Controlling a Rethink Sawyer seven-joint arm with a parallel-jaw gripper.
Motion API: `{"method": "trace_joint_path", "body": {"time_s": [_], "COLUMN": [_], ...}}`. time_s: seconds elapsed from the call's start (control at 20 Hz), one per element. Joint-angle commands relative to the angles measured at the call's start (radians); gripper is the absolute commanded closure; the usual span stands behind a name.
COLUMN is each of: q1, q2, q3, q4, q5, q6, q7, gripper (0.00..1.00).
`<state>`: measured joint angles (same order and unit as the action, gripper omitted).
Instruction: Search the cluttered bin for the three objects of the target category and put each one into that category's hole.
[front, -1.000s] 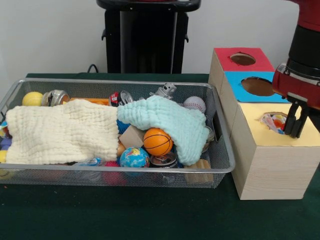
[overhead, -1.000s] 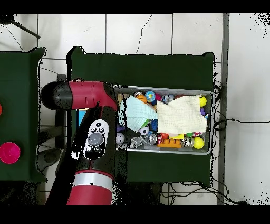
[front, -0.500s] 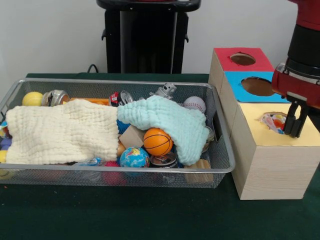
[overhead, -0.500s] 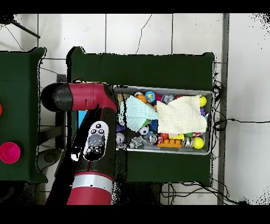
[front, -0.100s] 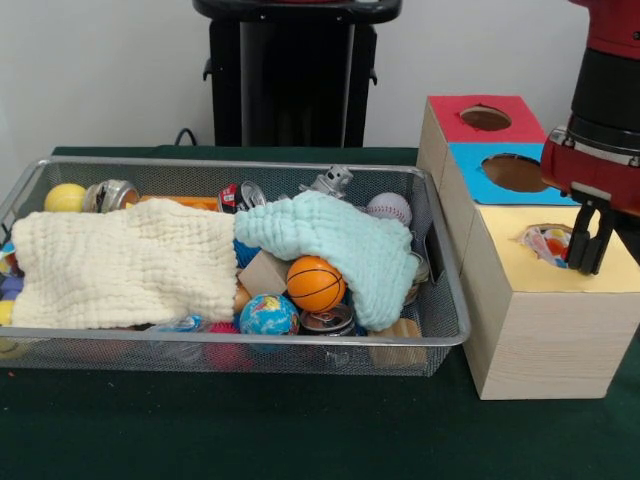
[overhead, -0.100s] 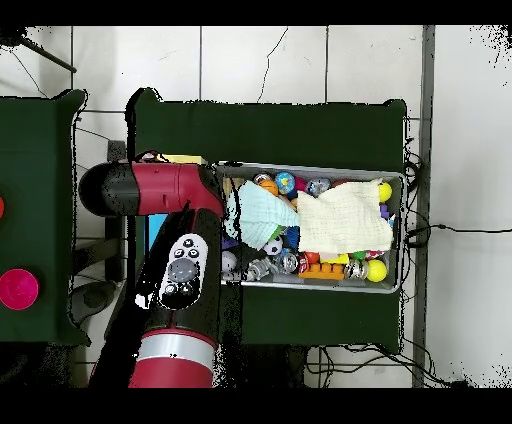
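Yellow paper tops the nearest section of the wooden sorting box (front, -0.100s: 545, 330), and in its ragged hole (front, -0.100s: 548, 243) sits a small multicoloured item, too small to name; it seems to be one of the target things, already dropped in. The gripper (front, -0.100s: 592, 232) hangs just above and right of that hole, its dark jaws closed and holding nothing. Behind it lie the blue hole (front, -0.100s: 516, 172) and the red hole (front, -0.100s: 486, 118), both round.

Which category is wanted cannot be told for sure, so the remaining candidates must be judged from the wire mesh bin (front, -0.100s: 440, 340) on the left. At its near right lie an orange basketball (front, -0.100s: 315, 283) and a globe ball (front, -0.100s: 268, 314), both probably light squashy foam, best pinched across the middle since round sides slip. A white baseball (front, -0.100s: 389, 208) at the far right looks harder. The metal cans (front, -0.100s: 327, 320) are stiff and smooth, and would be taken across the body. A grey robot figure (front, -0.100s: 330, 181) stands at the far edge, knobbly and easy to catch.

Two soft waffle-weave cloths hide much of the clutter: a cream cloth (front, -0.100s: 125, 265) on the left, a pale green cloth (front, -0.100s: 335, 240) over the middle. They are limp and would drag if snagged. Everything rests on a dark green bench (front, -0.100s: 250, 430).
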<state>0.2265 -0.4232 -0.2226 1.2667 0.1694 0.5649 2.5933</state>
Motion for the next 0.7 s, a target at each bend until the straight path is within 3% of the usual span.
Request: {"method": "trace_joint_path", "body": {"time_s": [0.05,0.45,0.7], "q1": [-0.034,-0.027,-0.031], "q2": [0.018,-0.011,-0.036], "q3": [0.081,0.066,0.040], "q4": [0.110,0.121,0.100], "q5": [0.005,0.012,-0.006], "q6": [0.000,0.019,0.085], "q7": [0.072,0.088,0.062], "gripper": [1.00,1.00,1.00]}}
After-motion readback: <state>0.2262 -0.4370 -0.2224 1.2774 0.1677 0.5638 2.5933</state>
